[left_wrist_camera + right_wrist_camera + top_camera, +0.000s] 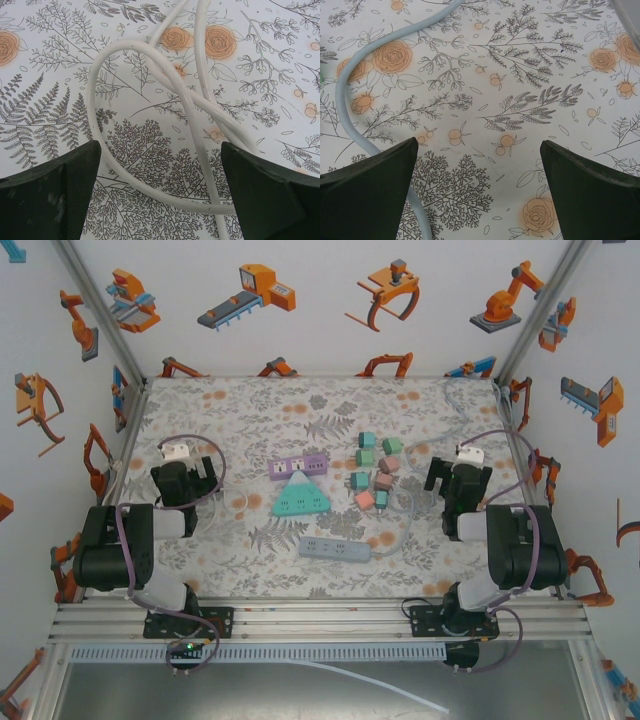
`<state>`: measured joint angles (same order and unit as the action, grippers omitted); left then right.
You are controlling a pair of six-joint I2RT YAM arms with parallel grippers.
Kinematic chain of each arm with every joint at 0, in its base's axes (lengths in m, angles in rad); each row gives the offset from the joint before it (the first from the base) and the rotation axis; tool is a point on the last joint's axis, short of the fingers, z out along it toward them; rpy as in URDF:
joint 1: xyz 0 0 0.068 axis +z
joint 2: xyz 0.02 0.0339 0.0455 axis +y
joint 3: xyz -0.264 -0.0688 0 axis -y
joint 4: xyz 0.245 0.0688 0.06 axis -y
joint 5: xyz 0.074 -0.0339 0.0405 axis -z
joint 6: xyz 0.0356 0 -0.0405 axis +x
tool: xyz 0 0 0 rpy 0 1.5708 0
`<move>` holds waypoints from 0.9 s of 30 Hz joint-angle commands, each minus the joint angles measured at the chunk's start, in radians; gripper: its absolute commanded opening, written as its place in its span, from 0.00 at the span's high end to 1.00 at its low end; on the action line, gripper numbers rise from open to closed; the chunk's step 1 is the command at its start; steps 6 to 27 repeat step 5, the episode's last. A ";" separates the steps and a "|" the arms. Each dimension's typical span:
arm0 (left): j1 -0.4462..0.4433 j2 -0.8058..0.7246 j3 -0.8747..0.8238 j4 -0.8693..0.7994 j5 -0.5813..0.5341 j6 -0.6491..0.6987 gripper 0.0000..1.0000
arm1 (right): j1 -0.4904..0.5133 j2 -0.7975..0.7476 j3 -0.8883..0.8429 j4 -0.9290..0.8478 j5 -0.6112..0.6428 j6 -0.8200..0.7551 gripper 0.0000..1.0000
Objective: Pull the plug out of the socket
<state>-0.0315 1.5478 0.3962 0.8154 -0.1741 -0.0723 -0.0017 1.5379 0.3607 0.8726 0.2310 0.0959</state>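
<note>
My left pincer (160,150) gapes over looped white cable (131,45); right pincer (479,147) also apart, beside grey cable (341,95). Between them: grey strip (335,549), then teal socket block (300,501), purple strip (300,465) behind, touching. Small plugs (384,481) cluster right; seated one unclear.

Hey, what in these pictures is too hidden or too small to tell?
Top view: whether anything is plugged into the purple strip, teal strip or grey strip; too small.
Left wrist view: where the white cable ends; cut off by the frame edges.
Right wrist view: where the pale blue cable leads; cut off by edges, partly behind a finger.
</note>
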 commanded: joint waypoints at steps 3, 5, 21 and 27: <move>-0.003 -0.008 0.004 0.032 0.012 0.014 0.03 | -0.001 0.005 0.006 0.034 0.001 -0.002 0.01; -0.002 -0.009 0.004 0.033 0.012 0.015 0.03 | -0.001 0.005 0.004 0.037 0.002 -0.001 0.01; -0.002 -0.009 0.004 0.033 0.012 0.015 0.03 | -0.001 0.005 0.004 0.037 0.002 -0.001 0.01; -0.002 -0.009 0.004 0.033 0.012 0.015 0.03 | -0.001 0.005 0.004 0.037 0.002 -0.001 0.01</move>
